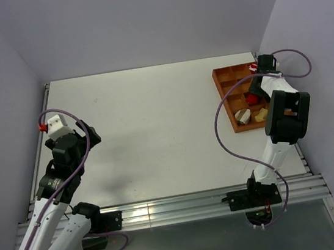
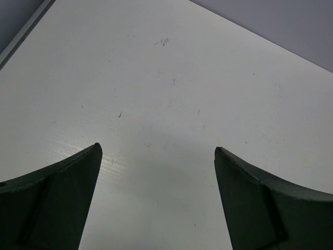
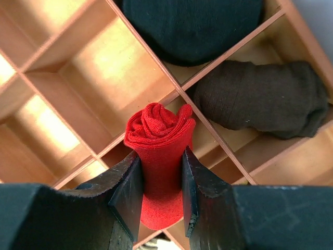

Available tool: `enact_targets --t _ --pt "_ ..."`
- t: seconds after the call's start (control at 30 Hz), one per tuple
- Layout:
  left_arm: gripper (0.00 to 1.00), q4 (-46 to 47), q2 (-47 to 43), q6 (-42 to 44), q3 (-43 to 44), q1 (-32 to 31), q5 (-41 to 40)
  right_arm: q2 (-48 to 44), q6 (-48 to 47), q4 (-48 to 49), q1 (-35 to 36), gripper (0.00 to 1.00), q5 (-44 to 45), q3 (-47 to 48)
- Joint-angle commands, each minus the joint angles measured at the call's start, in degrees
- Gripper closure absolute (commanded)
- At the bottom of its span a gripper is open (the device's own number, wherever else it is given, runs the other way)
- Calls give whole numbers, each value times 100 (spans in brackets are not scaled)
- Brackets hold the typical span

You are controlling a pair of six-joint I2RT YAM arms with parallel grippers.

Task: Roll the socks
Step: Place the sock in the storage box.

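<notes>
Pale table across the top view, with a divided orange tray at its far right edge.

Left gripper high over bare tabletop, well apart from the tray, jaws spread wide, nothing between them.

Right gripper over the tray, jaws partly closed and pinching the red sock across the middle of its roll.

Beside it in the far cells, a black rolled bundle and a dark brown one.

In the near cells, seen from above only, a tan-and-cream sock and a yellow sock, too small to read further.

Red sock above a crossing of dividers; cannot tell which cell lies under it.

Handling, as a judgement: light, soft knit, squashing under the pads, not fragile, not slippery, but prone to unwinding. Best taken across the roll's middle, squeezing all the layers together, never by the loose outer edge.

Right wrist view alone shows the spiral end, the grip and the dividers. Top view alone shows the tray's place, both arms and the near cells; from there the arm hides the grip. Left wrist view gives only open jaws and table.
</notes>
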Motion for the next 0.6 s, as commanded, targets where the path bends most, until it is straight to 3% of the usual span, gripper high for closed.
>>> enact_targets --t 0.0,0.57 --pt "6 174 22 110 -3 27 -72 183 27 -233 -56 100 -85 101" --pt "6 191 31 136 -38 27 -19 965 414 -1298 -363 100 -524 700"
